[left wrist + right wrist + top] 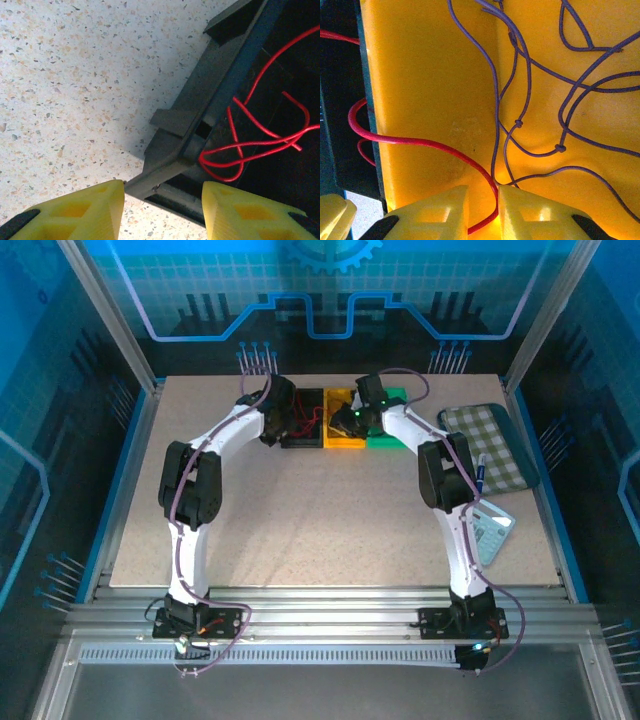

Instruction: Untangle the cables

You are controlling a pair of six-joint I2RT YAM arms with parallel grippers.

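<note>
Yellow bin (420, 65) holds purple cables (495, 115), knotted. Black bin (200, 95) holds a red cable (420, 143) that loops over into the yellow one. Left gripper (162, 210) sits half-wide astride the black bin's corner, empty. Right gripper (483, 210) is narrow around the red cable, not clamped. We judge untangling barely begun.

yellow fingers (75, 215) of the left gripper (163, 186) stand apart near a black tray's (200, 85) corner; a looped red cable (250, 144) lies inside, speckled table (75, 90) to the left.
</note>
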